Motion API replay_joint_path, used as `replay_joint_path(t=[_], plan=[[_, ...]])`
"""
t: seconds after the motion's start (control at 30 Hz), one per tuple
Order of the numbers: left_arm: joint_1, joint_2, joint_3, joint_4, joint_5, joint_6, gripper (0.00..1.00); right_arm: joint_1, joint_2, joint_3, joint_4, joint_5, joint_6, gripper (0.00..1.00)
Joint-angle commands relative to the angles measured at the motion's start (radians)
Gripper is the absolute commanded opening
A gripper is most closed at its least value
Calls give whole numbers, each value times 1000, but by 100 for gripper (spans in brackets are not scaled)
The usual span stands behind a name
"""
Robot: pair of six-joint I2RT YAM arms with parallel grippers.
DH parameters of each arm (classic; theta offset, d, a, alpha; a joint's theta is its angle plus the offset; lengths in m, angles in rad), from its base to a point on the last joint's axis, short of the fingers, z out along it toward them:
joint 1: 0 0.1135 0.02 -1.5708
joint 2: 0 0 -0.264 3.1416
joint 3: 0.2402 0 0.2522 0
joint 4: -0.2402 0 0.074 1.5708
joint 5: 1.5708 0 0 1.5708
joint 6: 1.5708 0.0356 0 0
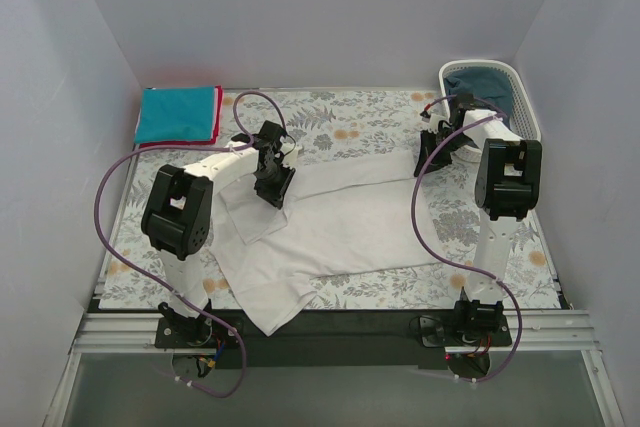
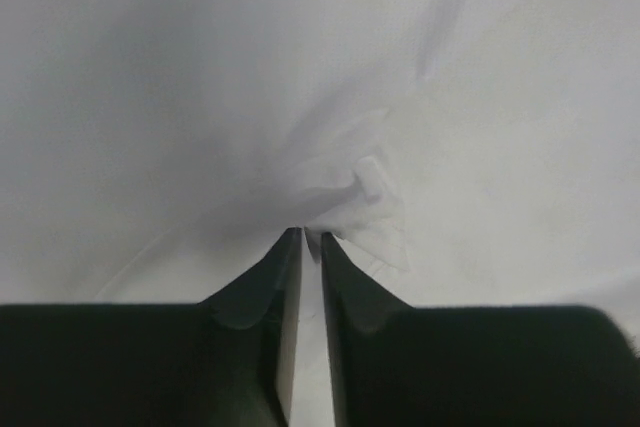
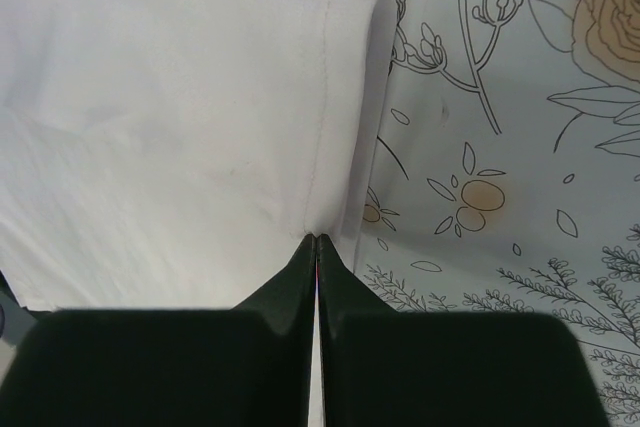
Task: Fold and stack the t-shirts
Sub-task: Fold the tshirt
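A white t-shirt (image 1: 330,232) lies spread across the middle of the floral tablecloth, one corner hanging over the front edge. My left gripper (image 1: 273,185) is shut on a bunched fold of the white t-shirt (image 2: 350,187) near its upper left. My right gripper (image 1: 432,160) is shut on the hemmed edge of the white t-shirt (image 3: 330,147) at its right end. A folded bright teal t-shirt (image 1: 177,114) lies on a red t-shirt (image 1: 217,117) at the back left corner. A dark blue-teal t-shirt (image 1: 485,87) sits in the basket.
A white slatted basket (image 1: 525,97) stands at the back right corner. The floral tablecloth (image 1: 370,112) covers the table. Purple cables loop around both arms. White walls close in the left, back and right.
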Motion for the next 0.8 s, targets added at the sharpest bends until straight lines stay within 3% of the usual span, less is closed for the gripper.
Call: replay_joint_path(t=[0.0,0.07,0.17,0.77], plan=[[-6,-61,8,-12,-4,-4,21,-1,-52,39,-38,-31,-12,1],[-6,-65,15,-2,12,-10,35,-2,-48,49,-44,-33,-12,1],[-4,-58,33,-1,21,-13,43,-2,-45,59,-47,-25,-15,1],[-4,-25,104,-10,92,-21,44,-1,-35,94,-59,-22,-23,1]])
